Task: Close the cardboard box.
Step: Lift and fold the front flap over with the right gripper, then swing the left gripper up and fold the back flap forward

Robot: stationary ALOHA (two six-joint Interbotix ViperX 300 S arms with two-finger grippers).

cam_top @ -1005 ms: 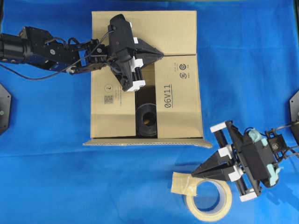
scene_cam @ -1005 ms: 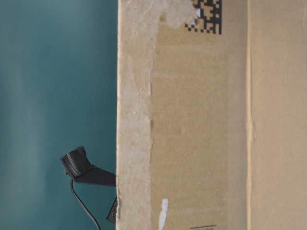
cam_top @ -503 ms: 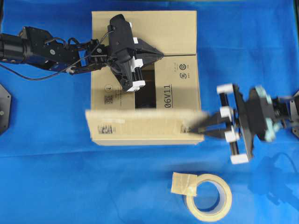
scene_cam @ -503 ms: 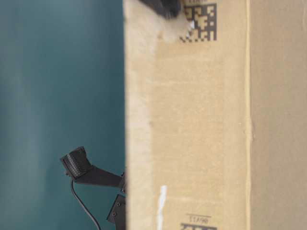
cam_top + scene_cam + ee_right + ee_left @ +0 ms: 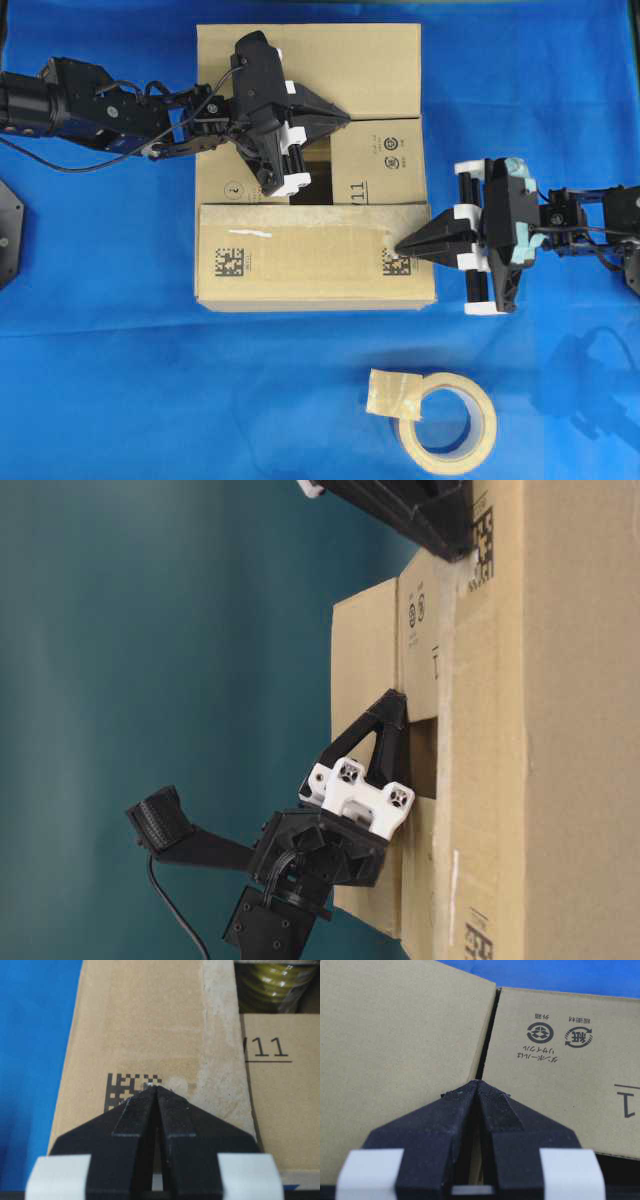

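Note:
The brown cardboard box (image 5: 300, 265) stands mid-table. Its near flap, printed with black code squares, lies folded over the top. My right gripper (image 5: 402, 246) is shut and empty, its tip pressing on that flap's right end, right on a code square (image 5: 125, 1091). My left gripper (image 5: 346, 118) is also shut and empty, its tip on the seam (image 5: 487, 1030) between the far flap and the right-hand flap. A dark gap (image 5: 312, 186) stays uncovered in the middle. In the table-level view, the left gripper (image 5: 393, 700) touches the box top.
A beige tape roll (image 5: 447, 425) with a loose tab lies on the blue cloth in front of the box, to the right. A yellow-green coil (image 5: 272, 982) shows inside the box through the gap. The left arm (image 5: 90, 105) reaches in from the left.
My right gripper left the spot by the tape roll, swung up and left, and pushed the near flap from upright over the box top. The left gripper stayed put.

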